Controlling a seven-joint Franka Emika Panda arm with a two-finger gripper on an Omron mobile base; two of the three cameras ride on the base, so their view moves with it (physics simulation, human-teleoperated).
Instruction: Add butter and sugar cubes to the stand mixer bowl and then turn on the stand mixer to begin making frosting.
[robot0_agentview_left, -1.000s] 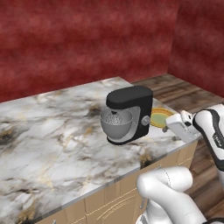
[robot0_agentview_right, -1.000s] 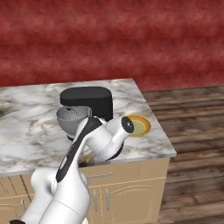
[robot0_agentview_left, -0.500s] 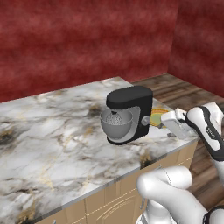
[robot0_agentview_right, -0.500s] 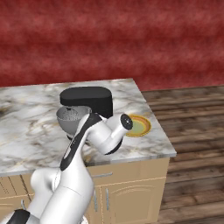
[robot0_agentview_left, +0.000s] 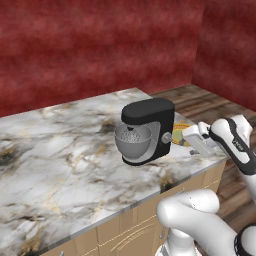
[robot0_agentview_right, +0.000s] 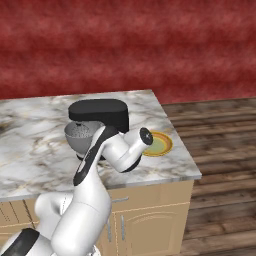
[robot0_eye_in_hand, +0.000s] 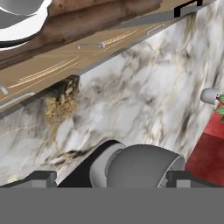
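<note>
The black stand mixer (robot0_agentview_left: 150, 125) (robot0_agentview_right: 100, 112) stands near the right end of the marble counter. Its grey metal bowl (robot0_agentview_left: 132, 142) (robot0_agentview_right: 80, 136) sits under the head. The mixer's wire whisk hangs inside it. The butter is hidden. My gripper (robot0_agentview_left: 189, 137) hovers just right of the mixer, pointing at its side, jaws open and empty. In the hand view the mixer's grey bowl and part of its black body (robot0_eye_in_hand: 85, 173) show between my spread fingertips (robot0_eye_in_hand: 41, 177).
A flat yellow-rimmed plate (robot0_agentview_left: 181, 131) (robot0_agentview_right: 159, 144) lies on the counter behind my hand. The counter's (robot0_agentview_left: 65, 160) front and right edges run close by, with wooden cabinets (robot0_agentview_right: 145, 215) below and plank floor (robot0_agentview_right: 220, 130) beyond. A small grey object (robot0_eye_in_hand: 210, 95) sits far along the counter.
My hand has edged a little leftward, closer to the mixer's side. The jaws have stayed open, and the mixer, bowl and plate have not moved.
</note>
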